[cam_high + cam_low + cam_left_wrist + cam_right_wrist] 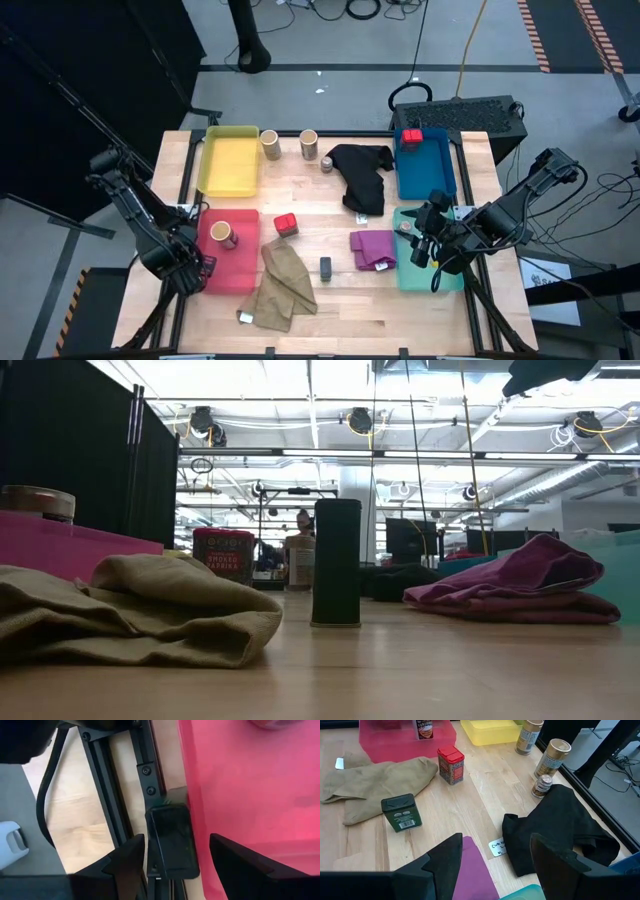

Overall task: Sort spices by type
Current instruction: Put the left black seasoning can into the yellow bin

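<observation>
Two tan cylinders [271, 145] [309, 144] stand upright beside the yellow tray [230, 162]; a third [222, 235] stands in the red tray [235, 270]. A small grey jar [327, 163] stands near the black cloth. One red box [286, 224] is at mid-table and another [411, 136] is in the blue tray [425, 175]. A dark block [326, 267] stands upright between the cloths. My left gripper [195, 268] is open at the red tray's left edge, with another dark block [172, 845] between its fingers. My right gripper [428, 250] hovers open over the teal tray [420, 275]. My left gripper [175, 840] has one finger on each side of the dark block's near end [170, 862], coming from above. The block stands upright against the red tray's left edge. One finger [131, 857] is close to the block's side; I cannot tell whether it touches.
A black cloth [362, 178], a purple cloth [372, 248] and a khaki cloth [283, 285] lie on the wood. A white tag [243, 317] lies at the khaki cloth's near corner. Black frame rails [115, 795] run along the table's left side. Bare wood shows at mid-table.
</observation>
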`<state>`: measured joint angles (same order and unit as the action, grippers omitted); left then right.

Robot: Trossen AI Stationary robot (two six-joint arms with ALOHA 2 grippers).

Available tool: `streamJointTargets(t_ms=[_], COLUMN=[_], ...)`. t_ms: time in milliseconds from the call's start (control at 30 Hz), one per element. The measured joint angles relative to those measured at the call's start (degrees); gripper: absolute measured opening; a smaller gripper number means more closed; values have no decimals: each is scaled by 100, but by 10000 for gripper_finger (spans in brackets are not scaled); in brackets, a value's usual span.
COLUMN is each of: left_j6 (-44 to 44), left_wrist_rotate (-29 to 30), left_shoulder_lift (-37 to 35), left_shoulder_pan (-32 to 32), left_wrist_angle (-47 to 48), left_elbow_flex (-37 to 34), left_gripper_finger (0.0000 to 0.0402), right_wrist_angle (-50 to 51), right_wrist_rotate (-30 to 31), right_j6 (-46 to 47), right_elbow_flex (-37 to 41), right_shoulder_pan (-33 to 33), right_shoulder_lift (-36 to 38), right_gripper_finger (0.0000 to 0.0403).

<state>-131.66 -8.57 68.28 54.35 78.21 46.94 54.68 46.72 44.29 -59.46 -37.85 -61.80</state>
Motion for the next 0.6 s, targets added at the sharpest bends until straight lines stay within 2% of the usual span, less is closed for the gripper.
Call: streamJointTargets(t_ms=[267, 600], left_j6=[47, 151], left_wrist_rotate=[-1, -3], left_shoulder_lift=[-75, -77], left_shoulder_pan=[7, 7], left_wrist_angle=[-284, -241], left_elbow_flex=[-214, -214], left_gripper_finger=[227, 147], right_wrist_angle=[0, 0], right_wrist_rotate=[0, 0], right_j6=[0, 0], right_elbow_flex=[0, 0], right_shoulder_pan=[0, -2], right_shoulder_lift=[0, 0], right_gripper_finger=[215, 215])
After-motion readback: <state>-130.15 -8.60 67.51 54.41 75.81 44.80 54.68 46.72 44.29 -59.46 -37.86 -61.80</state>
